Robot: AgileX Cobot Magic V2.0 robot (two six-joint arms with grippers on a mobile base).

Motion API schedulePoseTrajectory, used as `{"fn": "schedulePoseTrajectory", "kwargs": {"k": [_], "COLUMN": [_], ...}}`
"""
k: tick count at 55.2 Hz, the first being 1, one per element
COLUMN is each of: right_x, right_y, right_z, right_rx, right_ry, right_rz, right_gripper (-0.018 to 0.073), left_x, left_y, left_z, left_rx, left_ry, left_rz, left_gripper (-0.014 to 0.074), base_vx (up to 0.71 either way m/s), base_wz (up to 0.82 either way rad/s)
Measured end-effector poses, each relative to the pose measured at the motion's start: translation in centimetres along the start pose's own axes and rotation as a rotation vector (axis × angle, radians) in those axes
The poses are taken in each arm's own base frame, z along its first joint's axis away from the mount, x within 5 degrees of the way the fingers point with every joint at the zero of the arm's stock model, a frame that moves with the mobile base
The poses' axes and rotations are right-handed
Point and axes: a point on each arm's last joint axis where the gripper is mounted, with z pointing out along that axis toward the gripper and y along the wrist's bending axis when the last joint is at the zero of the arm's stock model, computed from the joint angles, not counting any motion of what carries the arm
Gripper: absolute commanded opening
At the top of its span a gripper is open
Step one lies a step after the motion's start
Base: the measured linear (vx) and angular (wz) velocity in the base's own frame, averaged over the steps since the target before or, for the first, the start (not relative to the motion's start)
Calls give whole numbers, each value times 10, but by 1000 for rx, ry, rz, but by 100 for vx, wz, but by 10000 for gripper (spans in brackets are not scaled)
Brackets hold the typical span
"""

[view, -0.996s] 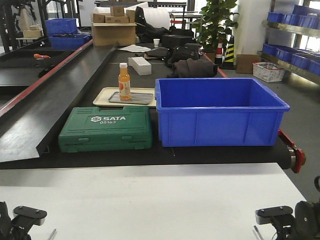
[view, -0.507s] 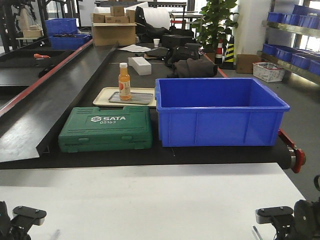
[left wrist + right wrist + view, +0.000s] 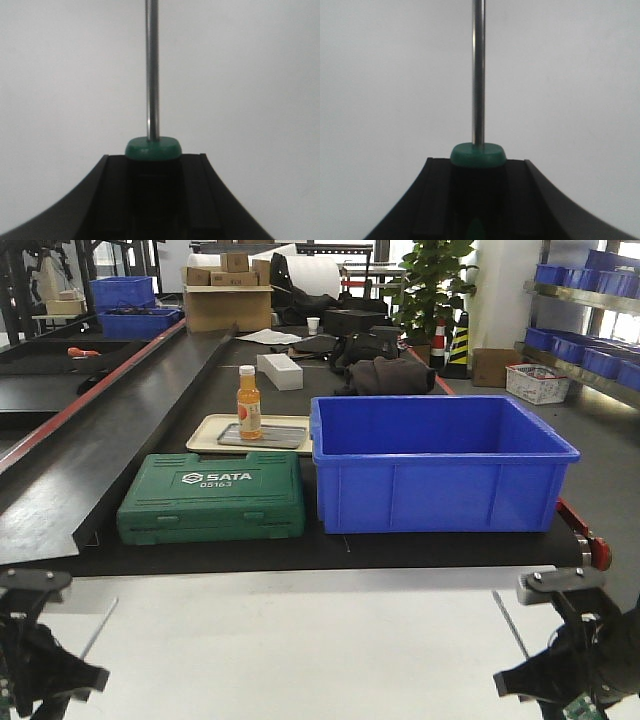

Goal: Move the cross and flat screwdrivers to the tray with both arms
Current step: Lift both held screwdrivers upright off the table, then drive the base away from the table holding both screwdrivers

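Note:
My left gripper (image 3: 152, 162) is shut on the black handle of one screwdriver (image 3: 152, 75). Its green collar sits at the fingertips and the silver shaft points straight ahead over the white table. My right gripper (image 3: 478, 165) is shut the same way on the other screwdriver (image 3: 478, 75). In the front view the left gripper (image 3: 62, 668) and its screwdriver's shaft (image 3: 97, 628) are at the bottom left. The right gripper (image 3: 545, 672) and its screwdriver's shaft (image 3: 510, 625) are at the bottom right, both raised above the table. I cannot tell which tip is cross or flat. The wide grey tray is out of view.
Beyond the white table (image 3: 300, 640) lies a black conveyor with a green SATA case (image 3: 212, 497) and a big blue bin (image 3: 440, 462). Behind them a beige tray (image 3: 205, 428) holds a small shiny tray (image 3: 275, 437) and an orange bottle (image 3: 249, 405).
Both grippers have risen from the bottom edge of the front view, each lifting its screwdriver off the white table, so more of the shafts shows.

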Motion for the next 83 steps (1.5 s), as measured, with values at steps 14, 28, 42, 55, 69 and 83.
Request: {"fn": "schedulePoseTrajectory", "kwargs": {"k": [14,28,42,55,69,83], "right_x": [-19,-16,-12,-10,-10,-10], "right_y": [46,46,45,45,45,45], "right_z": [-79,-140,-154,-153,-153,-153], "right_rx": [-86,-101,-100,-100,-100,-100], "right_ry": [-339,-536,-573,-552,-551,-551], "right_rz": [-15,10,-4,-7,-7,-7], "right_gripper": [-9,-9,-8,-8,-8,-8], "left_x": [-21,-3,29,33,34,34], "left_y": [-39,-50,-51,-52,-53,-53], "left_z": [-108,-179,-187,-192,-191,-191], "left_rx": [34,51,54,58,61,61], "left_ry": [-427,-629,-635,-637,-629,-629], "left_rz": [37,44,44,48,49,49], "left_gripper": [-3,-3,-3,-3,-3,-3], "base_vx": [0,0,0,0,0,0], "base_wz": [0,0,0,0,0,0]}}
